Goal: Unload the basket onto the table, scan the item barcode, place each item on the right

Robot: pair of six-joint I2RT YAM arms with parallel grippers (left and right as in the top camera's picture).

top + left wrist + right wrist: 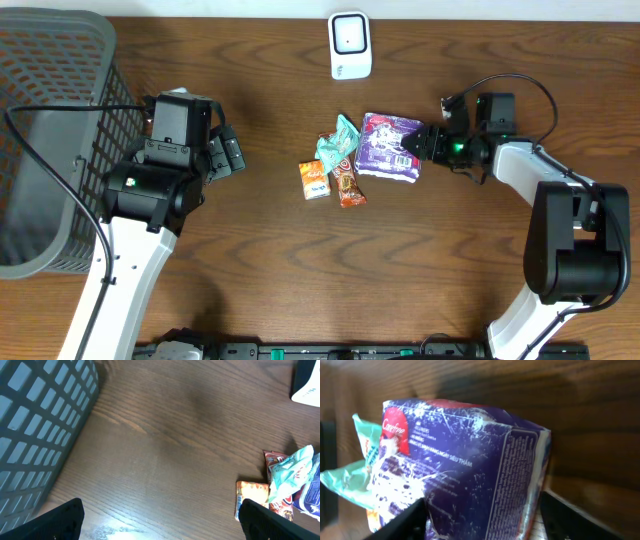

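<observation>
The item between my right jaws is a purple pantyliner pack (pixel 388 145) lying at the table's middle. My right gripper (pixel 418 148) reaches in from the right and straddles the pack's right end. In the right wrist view the purple pack (pixel 470 475) fills the space between the jaws of the right gripper (pixel 482 510). One finger rests against its face and the other stands a sliver off its sealed edge, so the jaws are open around it. A white barcode scanner (pixel 350 45) stands at the back centre. My left gripper (pixel 225 150) hovers wide open at the left, holding nothing.
A teal packet (pixel 340 145), a small orange packet (pixel 314 180) and a red-brown bar (pixel 348 185) lie just left of the purple pack. A grey mesh basket (pixel 50 140) fills the far left, close to my left arm. The left wrist view shows the basket wall (pixel 35 420).
</observation>
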